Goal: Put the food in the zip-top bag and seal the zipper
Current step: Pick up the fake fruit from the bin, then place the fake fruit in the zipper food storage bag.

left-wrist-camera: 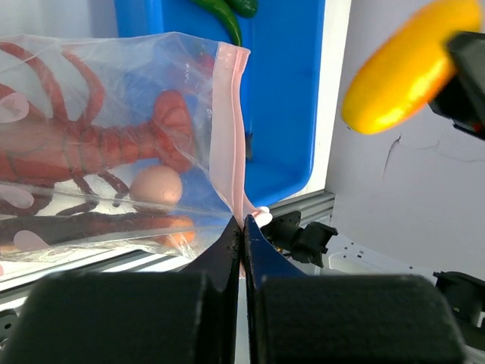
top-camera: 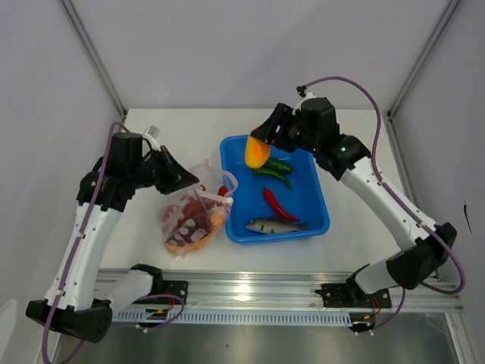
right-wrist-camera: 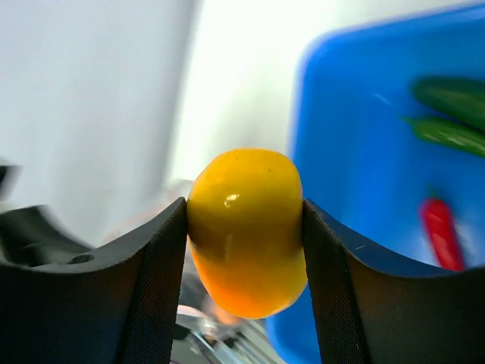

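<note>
Bag hangs from your left gripper at 9 o'clock of the tub, mouth toward the tub; mango is in the air.
Your left gripper is pinched tight on the zipper partway along, away from the white slider. Your right gripper clamps the mango between both fingers, above the tub's 11 o'clock corner. Lobster and egg lie inside the bag. Fish, chili and green pieces lie in the tub.
</note>
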{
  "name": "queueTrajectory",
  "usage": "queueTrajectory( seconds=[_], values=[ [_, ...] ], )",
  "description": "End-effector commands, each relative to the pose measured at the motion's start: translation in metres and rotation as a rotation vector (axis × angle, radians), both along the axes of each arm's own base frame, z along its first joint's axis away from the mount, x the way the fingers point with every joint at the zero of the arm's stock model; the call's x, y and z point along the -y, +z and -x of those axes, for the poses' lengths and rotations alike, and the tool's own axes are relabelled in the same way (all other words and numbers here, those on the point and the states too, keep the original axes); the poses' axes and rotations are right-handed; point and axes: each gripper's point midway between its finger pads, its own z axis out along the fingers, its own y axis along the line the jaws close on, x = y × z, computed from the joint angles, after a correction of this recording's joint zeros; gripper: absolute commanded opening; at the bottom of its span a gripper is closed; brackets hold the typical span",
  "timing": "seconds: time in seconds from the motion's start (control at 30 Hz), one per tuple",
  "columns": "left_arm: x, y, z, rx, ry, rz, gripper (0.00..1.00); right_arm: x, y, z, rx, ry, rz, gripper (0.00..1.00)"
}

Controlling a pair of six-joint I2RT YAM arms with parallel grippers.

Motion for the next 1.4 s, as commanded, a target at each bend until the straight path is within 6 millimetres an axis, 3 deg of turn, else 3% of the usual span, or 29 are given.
queueTrajectory(
  seconds=[0.0, 0.23, 0.57, 0.67, 0.8, 0.97, 1.23, 1.37],
  values=[
    [0.008, 0.016, -0.004, 0.065, -0.034, 0.064, 0.01, -0.034, 0.06, 0.012, 0.132, 0.028, -0.293, 0.06],
    [0.016, 0.019, -0.002, 0.035, -0.051, 0.115, 0.01, -0.054, 0.075, 0.014, 0.254, -0.107, -0.416, 0.07],
    [0.021, 0.025, 0.004, -0.021, -0.05, 0.175, 0.0, -0.069, 0.055, 0.015, 0.27, -0.189, -0.466, 0.08],
    [0.024, 0.027, 0.004, -0.037, -0.042, 0.201, 0.0, -0.071, 0.04, 0.02, 0.262, -0.199, -0.455, 0.08],
    [0.024, 0.028, 0.004, -0.049, -0.032, 0.217, 0.01, -0.078, 0.039, 0.037, 0.267, -0.168, -0.476, 0.08],
    [0.031, 0.031, 0.001, -0.08, -0.038, 0.274, 0.01, -0.077, 0.03, 0.05, 0.271, -0.162, -0.456, 0.08],
    [0.035, 0.03, -0.002, -0.092, -0.051, 0.299, 0.01, -0.061, 0.037, 0.059, 0.32, -0.188, -0.41, 0.08],
    [0.038, 0.032, -0.004, -0.096, -0.056, 0.322, 0.01, -0.067, 0.025, 0.062, 0.29, -0.162, -0.414, 0.08]
  ],
)
